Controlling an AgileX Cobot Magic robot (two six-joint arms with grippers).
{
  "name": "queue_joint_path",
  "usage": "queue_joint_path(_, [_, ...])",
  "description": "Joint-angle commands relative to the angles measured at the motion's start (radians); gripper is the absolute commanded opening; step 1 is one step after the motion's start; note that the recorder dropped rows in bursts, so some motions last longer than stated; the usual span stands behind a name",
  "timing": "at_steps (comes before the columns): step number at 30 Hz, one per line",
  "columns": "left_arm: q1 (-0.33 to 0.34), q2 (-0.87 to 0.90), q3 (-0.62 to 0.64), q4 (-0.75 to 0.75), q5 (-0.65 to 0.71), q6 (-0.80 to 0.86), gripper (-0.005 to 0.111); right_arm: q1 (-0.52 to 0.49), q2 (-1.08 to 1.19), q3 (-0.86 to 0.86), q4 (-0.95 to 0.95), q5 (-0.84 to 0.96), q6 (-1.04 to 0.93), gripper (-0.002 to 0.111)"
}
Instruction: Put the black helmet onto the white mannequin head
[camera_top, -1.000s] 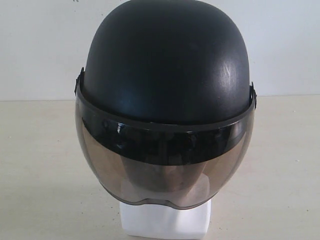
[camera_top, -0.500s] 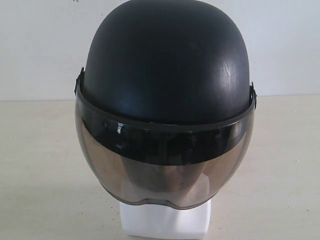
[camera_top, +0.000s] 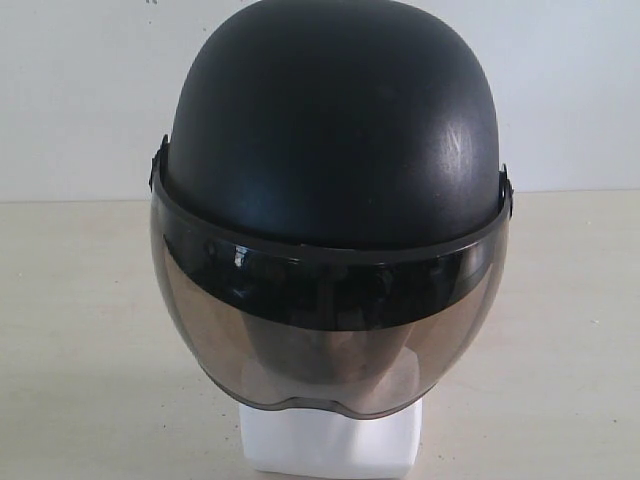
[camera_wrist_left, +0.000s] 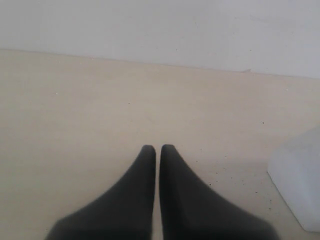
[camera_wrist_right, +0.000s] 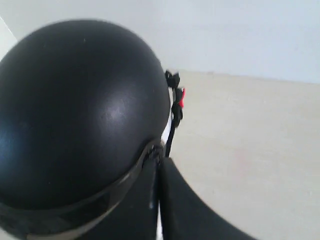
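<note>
The black helmet (camera_top: 335, 130) sits over the white mannequin head, whose blocky neck base (camera_top: 330, 440) shows below the smoky visor (camera_top: 330, 330); the face is only a dim shape behind the tint. Neither gripper shows in the exterior view. My left gripper (camera_wrist_left: 158, 148) is shut and empty over the bare table, with a corner of the white base (camera_wrist_left: 300, 180) off to one side. My right gripper (camera_wrist_right: 160, 160) is shut, its tips close against the helmet's (camera_wrist_right: 75, 110) side by the visor rim. The chin strap with a red clip (camera_wrist_right: 175, 107) hangs down to the tips; I cannot tell if it is pinched.
A beige tabletop (camera_top: 80, 330) spreads to both sides of the head and a plain white wall (camera_top: 80, 90) rises behind it. Nothing else stands on the table in any view.
</note>
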Motion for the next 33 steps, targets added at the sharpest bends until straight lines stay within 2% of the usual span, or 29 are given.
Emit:
queue_joint_path(1, [0.000, -0.004, 0.002, -0.006, -0.001, 0.005, 0.004, -0.065, -0.083, 0.146, 0.035, -0.251, -0.061, 0.000])
queue_joint_path(9, [0.000, -0.004, 0.002, -0.006, -0.001, 0.005, 0.004, -0.191, -0.390, 0.576, 0.120, -0.513, -0.062, 0.000])
queue_joint_path(15, [0.000, -0.004, 0.002, -0.006, -0.001, 0.005, 0.004, -0.228, -0.577, 0.811, 0.117, -0.642, -0.067, 0.000])
queue_joint_path(21, [0.000, -0.004, 0.002, -0.006, -0.001, 0.005, 0.004, -0.246, -0.726, 0.957, 0.117, -0.731, -0.070, 0.000])
queue_joint_path(24, [0.000, -0.004, 0.002, -0.006, -0.001, 0.005, 0.004, -0.259, -0.726, 1.012, 0.117, -0.779, -0.064, 0.000])
queue_joint_path(33, [0.000, -0.004, 0.002, -0.006, -0.001, 0.005, 0.004, -0.257, -0.726, 1.046, 0.117, -0.821, -0.064, 0.000])
